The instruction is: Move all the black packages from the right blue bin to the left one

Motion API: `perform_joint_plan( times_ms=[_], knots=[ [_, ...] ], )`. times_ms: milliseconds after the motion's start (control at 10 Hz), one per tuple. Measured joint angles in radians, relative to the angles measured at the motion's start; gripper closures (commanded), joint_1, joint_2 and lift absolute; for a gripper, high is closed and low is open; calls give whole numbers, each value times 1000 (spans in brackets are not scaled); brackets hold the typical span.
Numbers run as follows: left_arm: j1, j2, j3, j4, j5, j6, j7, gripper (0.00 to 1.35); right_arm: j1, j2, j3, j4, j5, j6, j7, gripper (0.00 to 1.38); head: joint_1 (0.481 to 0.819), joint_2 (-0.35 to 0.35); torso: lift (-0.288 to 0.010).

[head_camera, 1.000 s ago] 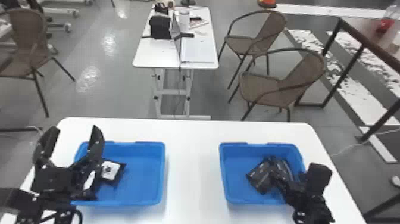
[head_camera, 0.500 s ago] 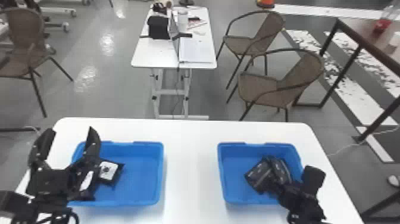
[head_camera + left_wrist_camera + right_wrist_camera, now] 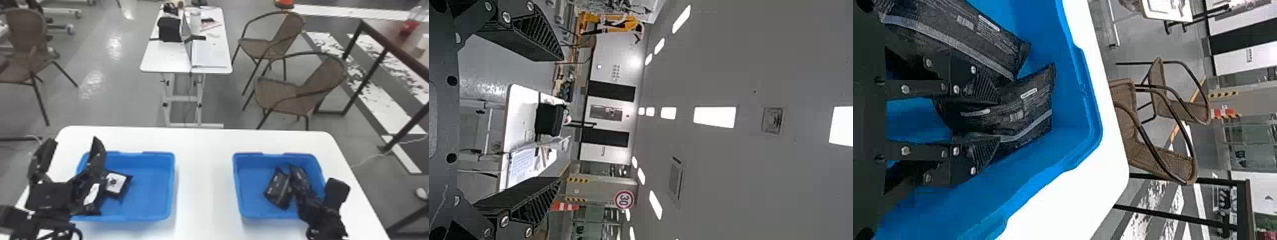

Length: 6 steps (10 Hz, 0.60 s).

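Note:
My left gripper is open above the left edge of the left blue bin; its spread fingers also show in the left wrist view, the gripper holding nothing. In that bin lie a black package with a white label and another partly behind the gripper. The right gripper reaches into the right blue bin at its near right part. In the right wrist view, the gripper is closing on a black package. Beside it lies another black package, touching it.
Both bins stand on a white table, with a wide strip of tabletop between them. Beyond it are a smaller white table with a laptop, and brown chairs on the floor.
The right gripper has shifted slightly toward the near table edge while staying at the package. My left gripper has moved only a little, its fingers still spread. The packages in the right bin have shifted and turned.

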Motion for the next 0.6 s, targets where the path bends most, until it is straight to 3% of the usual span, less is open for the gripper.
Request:
perform_joint_plan(
  times_ms=[600],
  knots=[
    [-1, 0, -6, 0, -1, 0, 0, 180, 64, 10, 19, -99, -44, -66, -9, 1237, 695, -93, 0]
  ],
)
